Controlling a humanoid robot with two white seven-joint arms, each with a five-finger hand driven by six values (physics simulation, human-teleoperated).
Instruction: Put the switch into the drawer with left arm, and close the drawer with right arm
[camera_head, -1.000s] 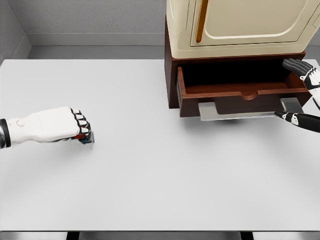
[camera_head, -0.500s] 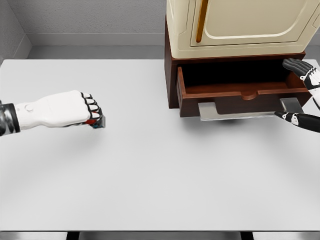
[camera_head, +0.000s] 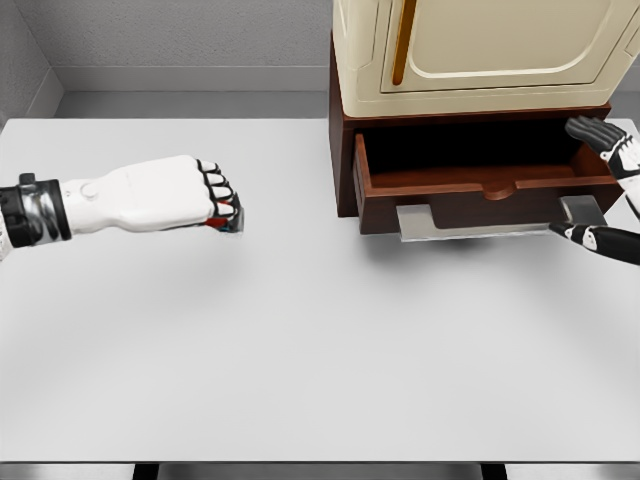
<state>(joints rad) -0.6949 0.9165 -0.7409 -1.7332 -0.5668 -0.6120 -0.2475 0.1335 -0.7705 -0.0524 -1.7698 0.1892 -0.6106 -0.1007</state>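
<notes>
Your left hand (camera_head: 165, 195) carried the small dark switch with red part (camera_head: 231, 217).
Its fingers were curled tight around it; the switch stuck out at the fingertips, above the white table (camera_head: 320, 350), well apart from the open brown wooden drawer (camera_head: 480, 185).

White table (camera_head: 300, 350) bears the brown cabinet (camera_head: 345, 170).

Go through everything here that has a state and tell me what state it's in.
drawer: pulled open, nothing visible inside
switch: gripped, lifted off the table
left robot hand: fist shut on the switch
right robot hand: fingers spread by the drawer's right end, holding nothing
cabinet door: shut
</notes>
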